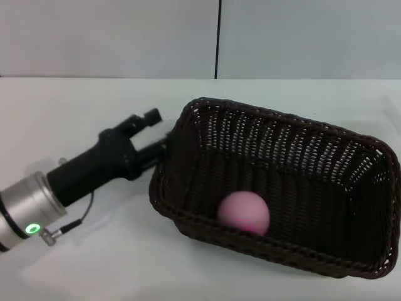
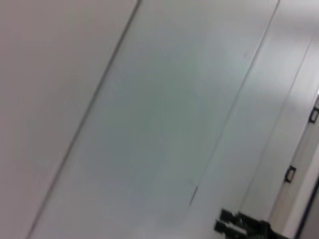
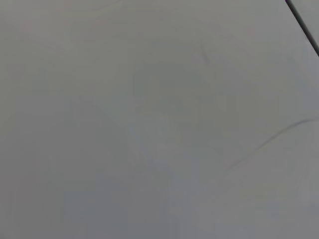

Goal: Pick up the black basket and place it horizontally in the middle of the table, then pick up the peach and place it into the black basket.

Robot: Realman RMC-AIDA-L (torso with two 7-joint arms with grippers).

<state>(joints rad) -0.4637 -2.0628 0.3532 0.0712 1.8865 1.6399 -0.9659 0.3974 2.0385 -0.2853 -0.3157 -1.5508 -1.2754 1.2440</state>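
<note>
The white desk (image 1: 81, 263) fills nearly everything in front of the robot, running back to a pale wall at twelve o'clock. On it, spread from the centre out toward three and four o'clock, sits the black basket (image 1: 376, 207), a big dark woven tub with sloping open-weave sides and a braided rim, its long axis lying roughly crosswise though skewed, the right end nearer than the left. It sits flat on the desk, and the inside shows because the head camera looks down on it. From eight o'clock the left arm reaches in, silver cuff with a green light near the edge, then a black wrist leading to the left gripper (image 1: 164, 145) at the basket's short left end, about ten o'clock from the middle. One of the gripper's tips overlaps the rim there and merges with the dark weave, while the other stands clear over the white desk, so the gripper is spread. Inside the basket, low against the near wall at about six o'clock from its centre, rests the peach (image 1: 244, 212), small, round and pink. The right arm is nowhere in sight.
</note>
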